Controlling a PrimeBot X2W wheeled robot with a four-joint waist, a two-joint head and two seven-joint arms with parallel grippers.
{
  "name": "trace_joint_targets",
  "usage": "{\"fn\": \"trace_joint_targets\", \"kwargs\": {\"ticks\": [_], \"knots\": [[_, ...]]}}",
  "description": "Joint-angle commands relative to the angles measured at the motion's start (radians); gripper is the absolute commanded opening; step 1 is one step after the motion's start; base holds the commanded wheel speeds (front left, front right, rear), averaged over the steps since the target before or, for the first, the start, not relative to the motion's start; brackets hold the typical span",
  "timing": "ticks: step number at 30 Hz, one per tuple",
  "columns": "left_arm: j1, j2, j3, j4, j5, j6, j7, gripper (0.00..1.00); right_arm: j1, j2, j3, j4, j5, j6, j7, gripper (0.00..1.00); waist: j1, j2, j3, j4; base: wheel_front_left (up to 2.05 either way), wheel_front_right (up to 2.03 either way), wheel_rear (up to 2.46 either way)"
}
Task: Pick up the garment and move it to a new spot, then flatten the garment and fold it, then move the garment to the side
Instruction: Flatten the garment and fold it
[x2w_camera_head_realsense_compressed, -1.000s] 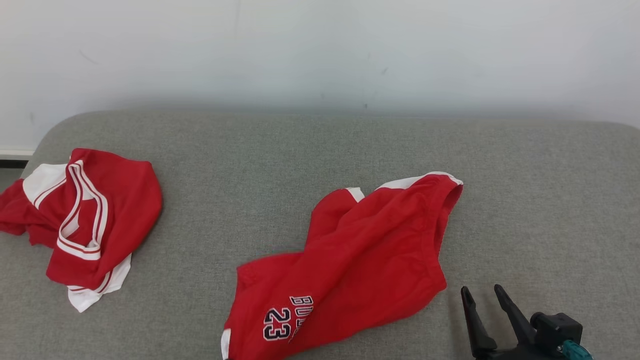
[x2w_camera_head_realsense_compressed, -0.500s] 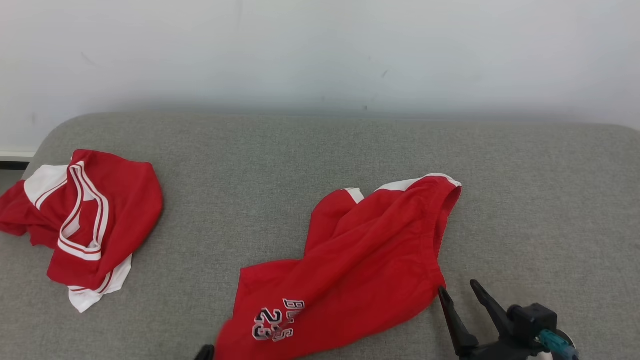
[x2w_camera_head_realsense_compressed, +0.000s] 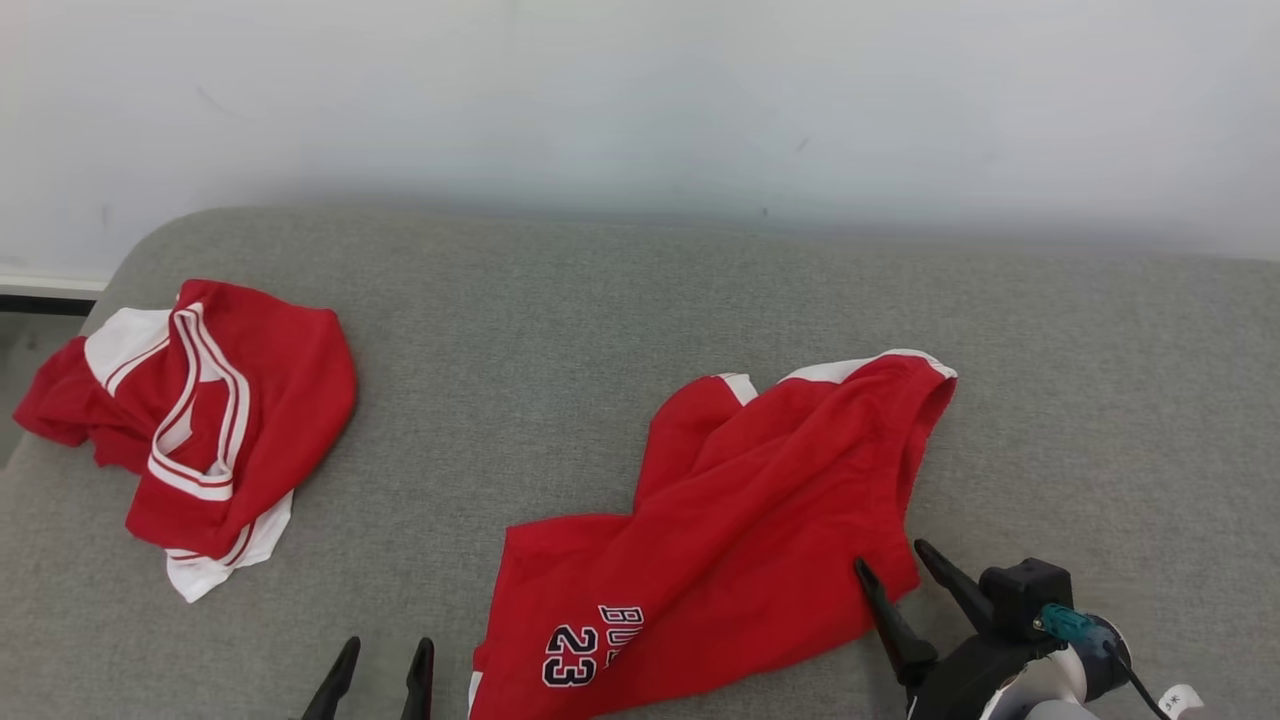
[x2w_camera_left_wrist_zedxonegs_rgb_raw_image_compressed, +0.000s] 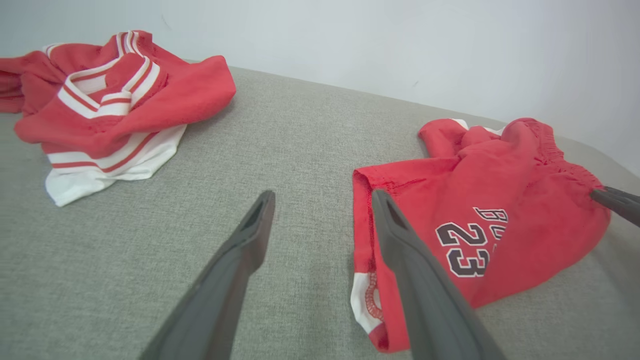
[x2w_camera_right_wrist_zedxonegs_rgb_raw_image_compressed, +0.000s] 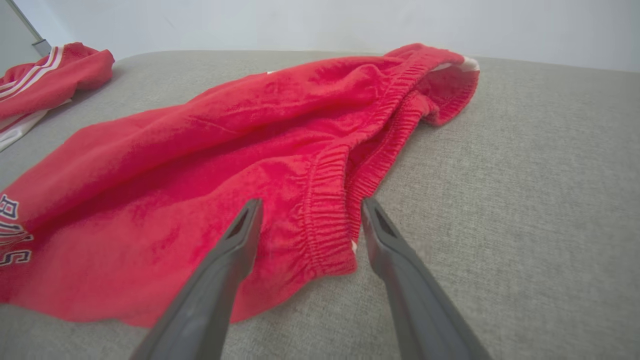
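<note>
**Head view: shorts lie loose and rumpled, flattening and folding yet to come**

Head view puts the red shorts (x2w_camera_head_realsense_compressed: 740, 520) at the front middle of the grey cushion (x2w_camera_head_realsense_compressed: 560, 300), running on a slant from a printed leg near the front edge up to a waistband further back on the right. Neither gripper holds them. They are twisted and bunched, with one layer rolled over another, so nothing is flat and no fold has been made. If this is already their new spot, the first step is done. Flattening, folding and moving them aside would then be left.

The left gripper (x2w_camera_head_realsense_compressed: 388, 648) sits low at the front with its fingers apart. In the left wrist view one finger overlaps the stitched leg hem. I cannot tell whether it touches the cloth. The right gripper (x2w_camera_head_realsense_compressed: 890, 556) also has its fingers spread. In the right wrist view they straddle the near corner of the waistband (x2w_camera_right_wrist_zedxonegs_rgb_raw_image_compressed: 327, 200) without pinching it.

The cloth looks soft and slightly fuzzy, like a knit that will drape and slide rather than hold a crease. The waistband is gathered elastic, ribbed and thicker than the rest. The leg carries dark, white-edged print: a "23" (x2w_camera_head_realsense_compressed: 568, 655) and part of a word. White trim shows at the hem and at the far corners. The cushion is a coarse woven fabric with a rounded back corner.

A second red garment (x2w_camera_head_realsense_compressed: 200, 420) with white striped bands lies heaped well apart on the left.
</note>
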Motion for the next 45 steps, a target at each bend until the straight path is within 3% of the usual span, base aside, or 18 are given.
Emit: {"fn": "trace_joint_targets", "kwargs": {"ticks": [1,2,3,4,5,7,17,30,37,45], "knots": [[0.019,-0.025,0.033,-0.017,0.043,-0.003,-0.002,1.0,-0.018,-0.009,0.021,0.021,0.021,-0.002,0.007,1.0,0.0,0.0,-0.003,0.011,0.0,0.0,0.0],[0.023,-0.037,0.048,-0.021,0.054,-0.004,-0.002,1.0,-0.023,-0.012,0.029,0.033,0.032,-0.002,0.012,1.0,0.0,0.0,-0.004,0.013,0.0,0.0,0.0],[0.025,-0.047,0.059,-0.023,0.064,-0.005,-0.002,1.0,-0.026,-0.013,0.04,0.044,0.042,-0.002,0.017,0.9,0.0,0.0,-0.005,0.013,0.0,0.0,0.0],[0.025,-0.047,0.059,-0.023,0.064,-0.005,-0.002,1.0,-0.026,-0.013,0.04,0.044,0.042,-0.002,0.017,0.9,0.0,0.0,-0.005,0.013,0.0,0.0,0.0],[0.025,-0.055,0.07,-0.025,0.075,-0.006,-0.002,1.0,-0.029,-0.014,0.052,0.052,0.052,-0.002,0.019,0.47,0.0,0.0,-0.006,0.013,0.0,0.0,0.0],[0.034,-0.067,0.087,-0.022,0.091,-0.008,-0.002,1.0,-0.034,-0.017,0.073,0.062,0.069,-0.002,0.017,0.0,0.0,0.0,-0.011,0.008,0.0,0.0,0.0],[0.068,-0.092,0.111,0.005,0.101,-0.006,-0.002,1.0,0.028,-0.074,0.135,-0.002,0.131,-0.002,0.0,0.0,0.0,0.0,-0.045,-0.036,0.0,0.0,0.0],[0.075,-0.085,0.103,0.025,0.09,-0.006,-0.002,1.0,0.308,-0.192,0.065,-0.401,0.248,-0.002,0.192,0.0,0.0,0.0,-0.053,-0.071,0.0,0.0,0.0],[0.063,-0.078,0.096,0.029,0.087,-0.006,-0.002,1.0,0.371,-0.182,-0.016,-0.529,0.228,-0.002,0.293,0.0,0.0,0.0,-0.043,-0.069,0.0,0.0,0.0],[0.044,-0.068,0.06,0.04,0.086,-0.006,-0.002,1.0,0.277,-0.137,-0.02,-0.508,0.188,-0.002,0.349,0.0,0.0,0.0,-0.03,-0.048,0.0,0.0,0.0]]}}
